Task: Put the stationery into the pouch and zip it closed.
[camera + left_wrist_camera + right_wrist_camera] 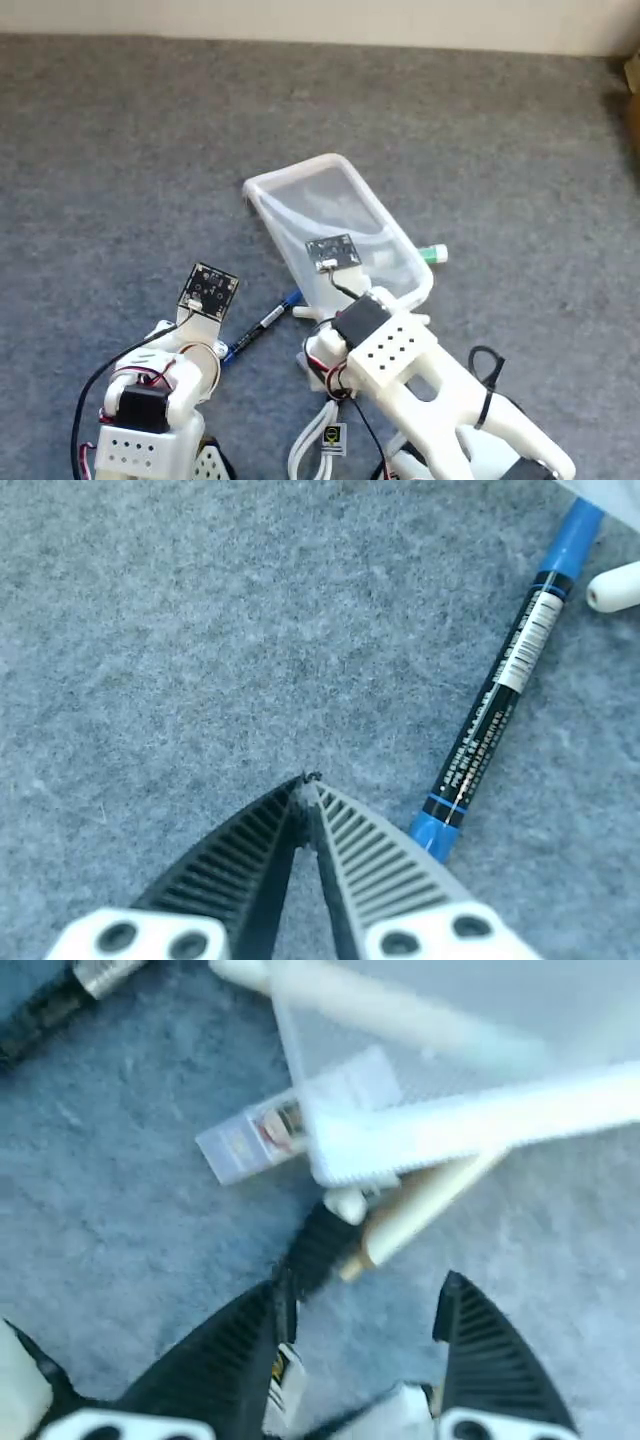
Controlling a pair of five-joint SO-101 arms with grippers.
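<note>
The translucent pouch (330, 215) lies flat mid-table, its mouth toward the arms. A blue-and-black marker (258, 325) rests on the carpet between the arms. In the left wrist view the same marker (500, 680) lies just beside my left gripper (305, 780), which is shut and holds nothing. My right gripper (370, 1280) is open just in front of the pouch's white zipper edge (480, 1120). Under it sit a beige pen with a black end (410, 1215) and a small clear box (250, 1140). A green-capped item (432, 253) pokes out beside the pouch.
Grey carpet (120, 150) covers the whole table, with open room to the left and at the back. A white pen tip (612, 585) lies near the marker's blue end. White cables (325, 445) lie near the right gripper.
</note>
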